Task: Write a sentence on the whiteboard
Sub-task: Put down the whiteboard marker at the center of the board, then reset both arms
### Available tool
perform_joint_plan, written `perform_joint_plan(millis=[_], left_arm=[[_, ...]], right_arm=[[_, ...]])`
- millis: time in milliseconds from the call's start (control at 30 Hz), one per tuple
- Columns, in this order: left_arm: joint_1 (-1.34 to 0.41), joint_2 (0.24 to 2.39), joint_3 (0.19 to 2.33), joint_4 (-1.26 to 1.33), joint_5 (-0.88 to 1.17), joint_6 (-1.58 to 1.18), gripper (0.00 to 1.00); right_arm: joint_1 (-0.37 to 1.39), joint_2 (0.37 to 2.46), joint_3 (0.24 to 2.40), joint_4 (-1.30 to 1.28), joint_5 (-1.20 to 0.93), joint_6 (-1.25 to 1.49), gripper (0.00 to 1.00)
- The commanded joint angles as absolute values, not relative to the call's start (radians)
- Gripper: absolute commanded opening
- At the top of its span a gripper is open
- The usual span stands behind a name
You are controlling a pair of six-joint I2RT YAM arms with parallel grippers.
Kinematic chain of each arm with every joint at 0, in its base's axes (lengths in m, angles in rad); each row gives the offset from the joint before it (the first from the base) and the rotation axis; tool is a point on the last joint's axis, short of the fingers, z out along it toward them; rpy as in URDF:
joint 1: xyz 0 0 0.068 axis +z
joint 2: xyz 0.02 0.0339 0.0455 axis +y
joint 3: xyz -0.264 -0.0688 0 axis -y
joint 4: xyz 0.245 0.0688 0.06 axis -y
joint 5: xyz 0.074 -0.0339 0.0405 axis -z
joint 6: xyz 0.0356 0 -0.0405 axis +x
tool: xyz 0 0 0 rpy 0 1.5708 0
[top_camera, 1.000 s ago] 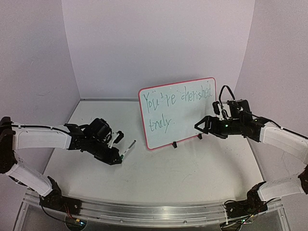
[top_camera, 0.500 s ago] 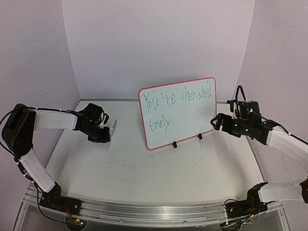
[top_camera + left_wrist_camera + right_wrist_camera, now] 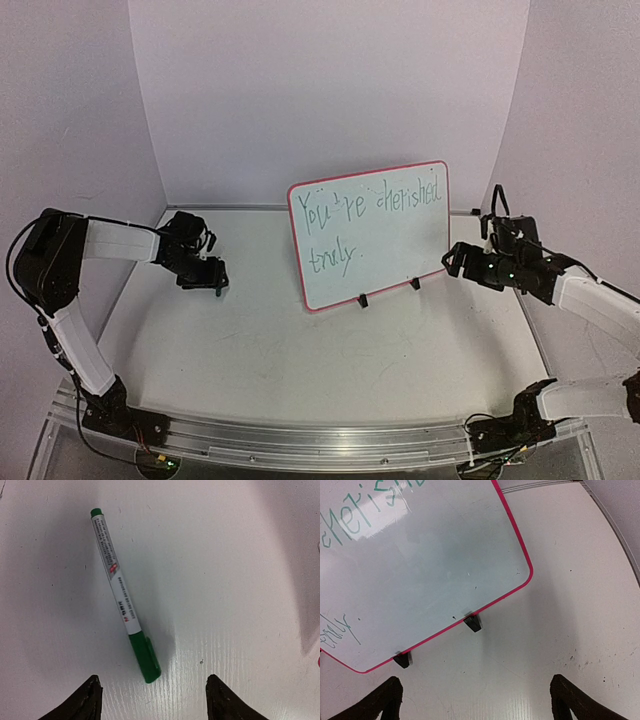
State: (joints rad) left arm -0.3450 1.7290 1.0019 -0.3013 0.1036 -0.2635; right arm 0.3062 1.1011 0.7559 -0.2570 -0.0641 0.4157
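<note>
in the middle of the top external view, the whiteboard [image 3: 395, 250] stands propped on its black clip feet [image 3: 363, 300] toward the back of the table [image 3: 330, 360]. it faces the arms, so the green sentence [image 3: 372, 206], "you're cherished truly", reads plainly in two lines, and the writing looks complete. the left gripper [image 3: 207, 279] sits low at centre left, well apart from the board. the right gripper [image 3: 452, 258] hovers just beside the board's right edge.

in the left wrist view, a capped green marker [image 3: 121, 592] lies flat on the table, running from upper left down toward the centre. it is just ahead of the spread fingertips, which grasp nothing, and it probably lies there because the job is done.

in the right wrist view, the jaws stand wide apart and empty at the lower corners, with the board's lower right corner above them.
</note>
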Motion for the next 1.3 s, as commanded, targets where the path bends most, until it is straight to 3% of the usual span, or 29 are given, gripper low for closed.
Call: perform_joint_plan(millis=[0, 100, 233, 667, 900, 1267], left_arm=[[-0.329, 1.682, 1.004, -0.240, 0.107, -0.268, 0.84], [-0.323, 1.668, 1.000, -0.230, 0.105, -0.270, 0.94], [-0.292, 1.647, 0.993, -0.211, 0.080, -0.280, 0.99], [-0.041, 1.490, 0.896, -0.013, -0.035, -0.328, 0.99], [-0.032, 1.344, 0.687, 0.233, -0.258, -0.253, 1.00], [-0.033, 1.284, 0.493, 0.386, -0.311, -0.202, 1.00]], right_arm=[[0.290, 1.105, 0.750, -0.245, -0.038, 0.390, 0.98], [0.283, 1.106, 0.746, -0.237, -0.035, 0.379, 0.98], [0.265, 1.108, 0.736, -0.222, -0.025, 0.358, 0.98], [0.073, 1.049, 0.622, 0.049, -0.002, 0.318, 0.98], [0.064, 0.907, 0.406, 0.331, 0.149, 0.238, 0.98], [0.064, 0.831, 0.266, 0.376, 0.263, 0.182, 0.98]])
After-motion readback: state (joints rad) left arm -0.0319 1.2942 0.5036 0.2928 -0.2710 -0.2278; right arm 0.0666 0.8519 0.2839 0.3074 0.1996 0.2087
